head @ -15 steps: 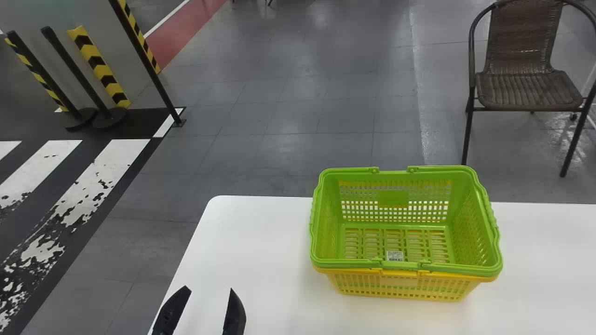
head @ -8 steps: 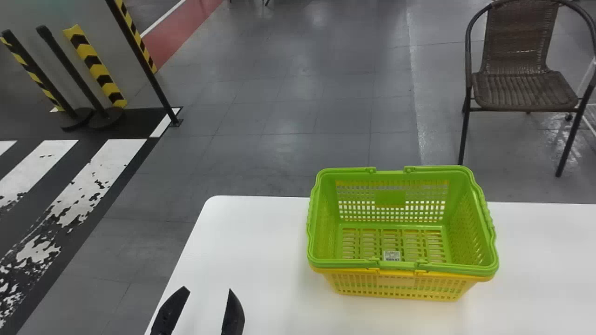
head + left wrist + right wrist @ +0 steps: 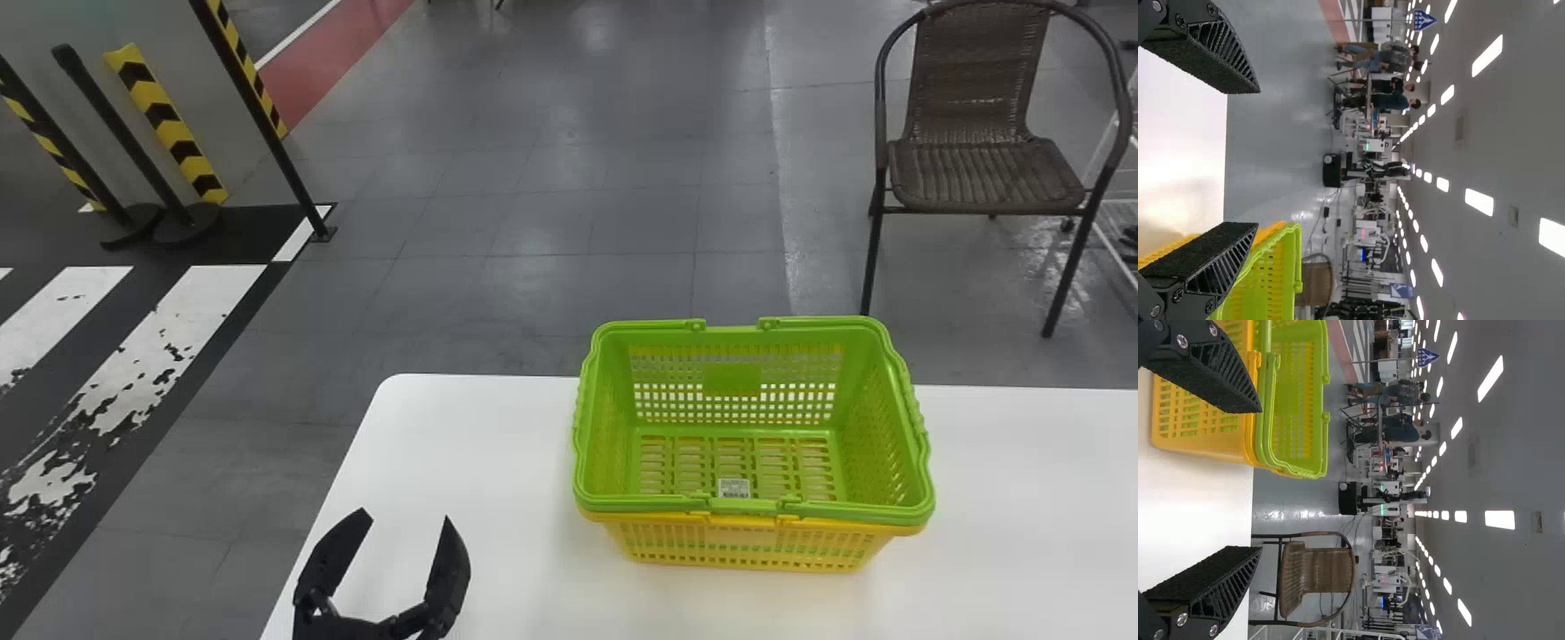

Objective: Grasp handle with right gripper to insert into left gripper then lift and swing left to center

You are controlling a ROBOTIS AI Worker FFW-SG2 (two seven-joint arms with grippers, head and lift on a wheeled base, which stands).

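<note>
The left gripper, fingers spread and holding nothing, stands in front and to the left of the green basket, over the white table. The right gripper, also wide open and empty, is on the near side of the green basket and apart from it. Directly beneath, the yellow basket sits on the table with the green basket nested in it. The task's handle lies folded down along the green basket's right rim; a matching one runs along its left. The work appears to be at its opening step, the approach before any grasp. The next move calls for the right gripper to close on the handle and raise it toward the left gripper; folded so flat, it could slip or drag up both baskets. A wicker chair stands on the floor behind the green basket, to its right.
</note>
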